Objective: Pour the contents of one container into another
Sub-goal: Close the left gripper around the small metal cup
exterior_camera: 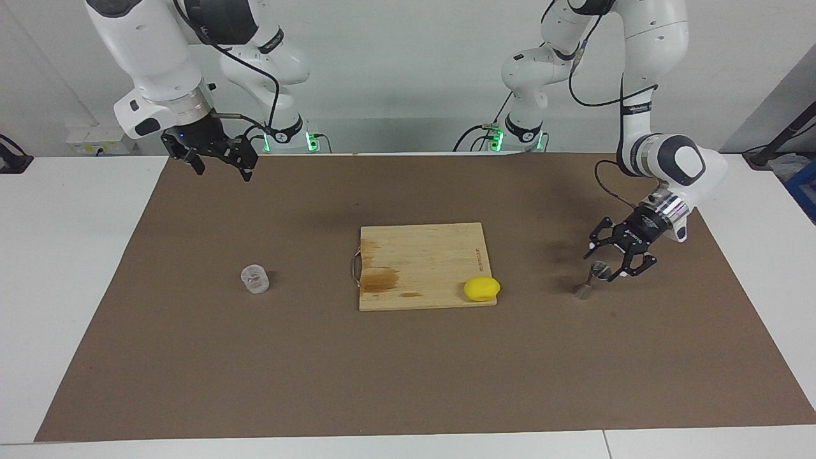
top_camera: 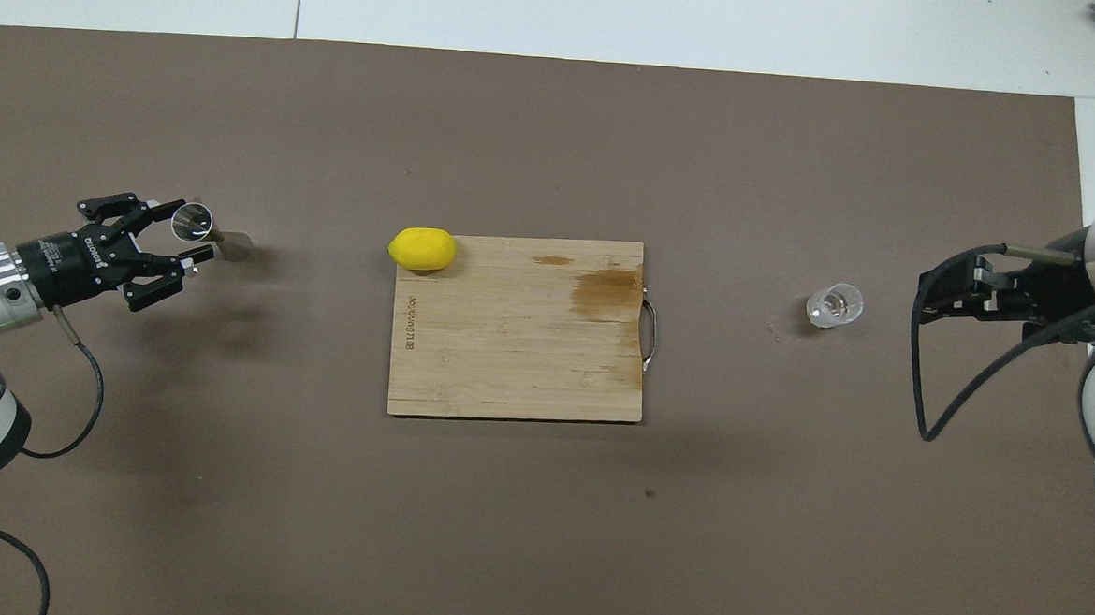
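The steel jigger (exterior_camera: 591,280) stands on the brown mat toward the left arm's end; it also shows in the overhead view (top_camera: 207,231). My left gripper (exterior_camera: 605,262) is low at it and open, with one finger on each side of the jigger's upper cone (top_camera: 191,230). I cannot tell whether the fingers touch it. The clear cup (exterior_camera: 255,279) stands alone on the mat toward the right arm's end, and shows in the overhead view (top_camera: 834,305). My right gripper (exterior_camera: 223,171) waits open and empty in the air over the mat toward the right arm's end.
A wooden cutting board (exterior_camera: 421,255) with a metal handle lies mid-table between the cup and the jigger. A yellow lemon (exterior_camera: 481,288) rests on the board's corner toward the jigger, farthest from the robots. The brown mat (exterior_camera: 408,370) covers the table.
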`<state>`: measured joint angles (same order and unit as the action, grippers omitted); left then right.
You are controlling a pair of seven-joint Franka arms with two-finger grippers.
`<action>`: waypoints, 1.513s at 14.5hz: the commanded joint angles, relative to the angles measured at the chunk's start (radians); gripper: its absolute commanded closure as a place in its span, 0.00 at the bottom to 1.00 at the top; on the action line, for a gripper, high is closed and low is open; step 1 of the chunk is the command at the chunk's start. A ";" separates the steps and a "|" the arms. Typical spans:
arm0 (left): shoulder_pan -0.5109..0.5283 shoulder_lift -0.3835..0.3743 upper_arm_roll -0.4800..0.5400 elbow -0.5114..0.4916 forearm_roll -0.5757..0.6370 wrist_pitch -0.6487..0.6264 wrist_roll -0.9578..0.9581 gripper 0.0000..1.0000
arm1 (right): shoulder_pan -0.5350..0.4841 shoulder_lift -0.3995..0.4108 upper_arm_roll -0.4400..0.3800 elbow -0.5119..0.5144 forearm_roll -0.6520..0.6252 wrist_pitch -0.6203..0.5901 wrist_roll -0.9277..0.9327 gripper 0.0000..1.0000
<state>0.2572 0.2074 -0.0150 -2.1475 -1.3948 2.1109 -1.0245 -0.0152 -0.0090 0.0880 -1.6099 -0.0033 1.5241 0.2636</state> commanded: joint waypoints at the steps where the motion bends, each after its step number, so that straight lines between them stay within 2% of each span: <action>1: -0.010 0.003 0.004 -0.008 -0.026 0.032 0.023 0.35 | -0.014 -0.023 0.009 -0.024 -0.001 0.004 -0.024 0.01; 16: -0.012 0.010 0.004 -0.005 -0.064 0.035 0.049 0.40 | -0.015 -0.023 0.009 -0.024 -0.001 0.004 -0.024 0.01; 19: -0.012 0.010 0.004 -0.005 -0.066 0.035 0.053 0.47 | -0.015 -0.023 0.009 -0.024 -0.001 0.004 -0.024 0.01; 20: -0.012 0.010 0.004 -0.005 -0.067 0.035 0.066 0.59 | -0.015 -0.023 0.009 -0.024 -0.001 0.004 -0.024 0.01; 21: -0.012 0.010 0.004 -0.006 -0.070 0.034 0.069 0.90 | -0.015 -0.023 0.009 -0.024 -0.001 0.004 -0.024 0.01; 22: -0.012 0.010 0.004 -0.006 -0.070 0.034 0.070 1.00 | -0.014 -0.023 0.009 -0.024 -0.001 0.004 -0.024 0.01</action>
<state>0.2569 0.2136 -0.0151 -2.1475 -1.4353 2.1278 -0.9845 -0.0152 -0.0090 0.0880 -1.6099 -0.0032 1.5241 0.2636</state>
